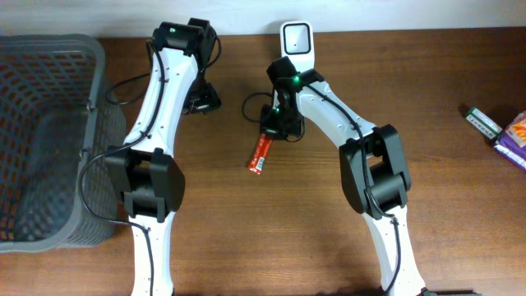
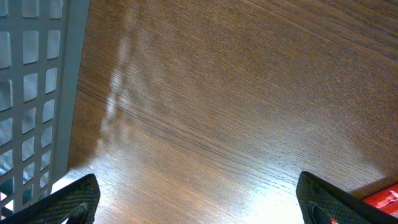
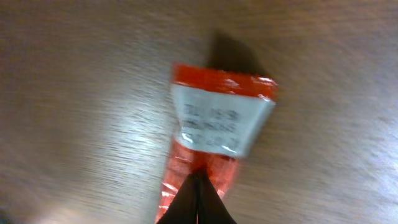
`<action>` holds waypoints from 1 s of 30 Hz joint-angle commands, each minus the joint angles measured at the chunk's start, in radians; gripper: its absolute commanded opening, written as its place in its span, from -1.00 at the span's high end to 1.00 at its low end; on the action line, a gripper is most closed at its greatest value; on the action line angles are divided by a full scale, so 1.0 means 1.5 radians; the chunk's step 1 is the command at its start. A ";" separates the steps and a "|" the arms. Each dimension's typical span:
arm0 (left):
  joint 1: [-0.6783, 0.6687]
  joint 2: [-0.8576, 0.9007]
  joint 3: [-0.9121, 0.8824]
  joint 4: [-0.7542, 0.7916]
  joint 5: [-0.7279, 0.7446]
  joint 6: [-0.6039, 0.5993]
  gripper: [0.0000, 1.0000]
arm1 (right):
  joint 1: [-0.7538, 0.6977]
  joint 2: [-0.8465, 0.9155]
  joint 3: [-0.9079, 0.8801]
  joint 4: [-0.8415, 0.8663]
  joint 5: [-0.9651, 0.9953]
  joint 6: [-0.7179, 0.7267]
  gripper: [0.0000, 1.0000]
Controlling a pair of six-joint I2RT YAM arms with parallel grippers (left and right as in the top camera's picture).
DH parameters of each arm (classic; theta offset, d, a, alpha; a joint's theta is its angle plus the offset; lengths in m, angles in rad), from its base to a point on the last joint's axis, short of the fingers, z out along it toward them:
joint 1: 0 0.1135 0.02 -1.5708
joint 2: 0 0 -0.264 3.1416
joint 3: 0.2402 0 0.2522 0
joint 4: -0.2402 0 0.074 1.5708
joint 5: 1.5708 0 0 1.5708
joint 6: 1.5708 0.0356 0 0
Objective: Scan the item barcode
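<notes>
1. Two white arms are reaching over the brown wooden bench (image 1: 271, 247), each one carrying one hand.
2. One grey mesh basket (image 1: 94, 99) is sitting at the bench's left edge. One white scanner (image 1: 296, 39) is standing at the far edge, just behind the right arm.
3. Two small items are lying at the right edge, just beside each other and well apart from everything else: a dark green-labelled bar (image 1: 482, 122) and a purple packet (image 1: 514, 138).
4. One red packet (image 1: 260, 156), the item to scan, is sitting near the middle of the bench. It is between the two arms and on the near side of the scanner, slanting from the right hand toward the near edge.
5. The red packet is showing as long, narrow and glossy. A white label is crossing one end, with dark print too blurred to read.
6. The right hand (image 3: 198, 202) is clamping its fingers together on one end of the red packet. I cannot tell whether the free end is touching the bench.
7. The left hand (image 2: 200, 200) is holding its fingers wide apart with nothing between them, hovering over bare wood beside the basket.
</notes>
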 commanded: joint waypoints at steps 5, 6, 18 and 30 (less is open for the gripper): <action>-0.011 0.006 -0.006 -0.005 0.104 0.071 -0.98 | -0.087 -0.044 0.013 -0.154 0.139 0.003 0.92; -0.024 0.006 -0.006 -0.005 0.125 0.100 -0.98 | -0.100 -0.067 0.014 -0.164 0.136 -0.008 0.92; -0.128 0.112 -0.006 0.041 0.460 0.414 -0.87 | -0.343 -0.164 0.014 -0.227 0.060 -0.100 -0.97; -0.166 0.261 -0.006 0.065 0.546 0.488 -0.40 | -0.346 -0.164 0.014 -0.223 0.060 -0.100 -0.97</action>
